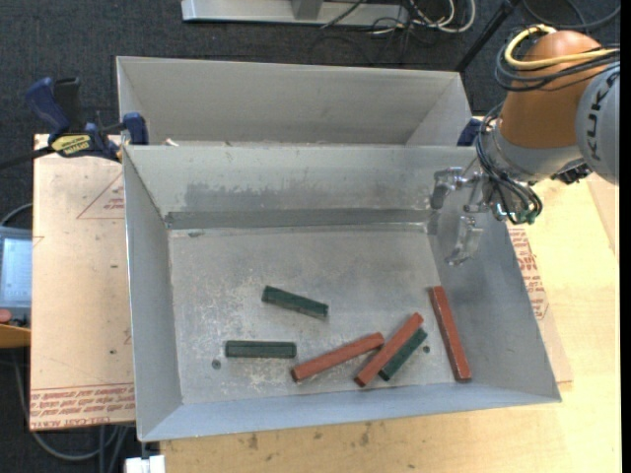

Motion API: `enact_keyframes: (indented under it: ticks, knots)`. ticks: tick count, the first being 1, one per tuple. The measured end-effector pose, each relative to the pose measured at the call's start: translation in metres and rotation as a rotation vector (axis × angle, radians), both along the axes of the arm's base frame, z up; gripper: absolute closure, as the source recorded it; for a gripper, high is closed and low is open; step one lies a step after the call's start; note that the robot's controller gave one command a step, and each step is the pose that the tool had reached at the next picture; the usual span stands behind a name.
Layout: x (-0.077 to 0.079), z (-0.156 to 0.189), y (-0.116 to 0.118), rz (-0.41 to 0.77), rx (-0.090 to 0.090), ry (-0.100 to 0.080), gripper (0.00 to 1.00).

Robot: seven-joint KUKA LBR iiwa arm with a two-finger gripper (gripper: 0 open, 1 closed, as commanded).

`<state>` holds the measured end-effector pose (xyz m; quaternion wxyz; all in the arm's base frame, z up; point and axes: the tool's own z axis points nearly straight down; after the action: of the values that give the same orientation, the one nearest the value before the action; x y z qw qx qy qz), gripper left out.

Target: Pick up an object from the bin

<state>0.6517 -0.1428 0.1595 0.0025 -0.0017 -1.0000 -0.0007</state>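
Camera view: my pincer [456,227] hovers beside the bin [148,294] wall. I cannot tell how open it is. A red bar [449,333] below it is not yet picked.

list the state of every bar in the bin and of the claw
claw, raised by the bin's right wall, touching no bar
right red bar, flat along the right wall's foot
middle red bar, flat, slanted, against a green bar
dark green bar, flat, tight beside the middle red bar
left red bar, flat, slanted
upper green bar, flat, alone
lower green bar, flat, alone
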Motion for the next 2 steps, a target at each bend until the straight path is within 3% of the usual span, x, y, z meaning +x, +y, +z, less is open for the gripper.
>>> enact_keyframes:
  ticks: [1, 2]
  knots:
    - [-0.054, -0.090, -0.005, 0.575, 0.012, -0.007, 0.00]
    - [-0.085, -0.059, 0.126, 0.513, 0.006, -0.008, 0.00]
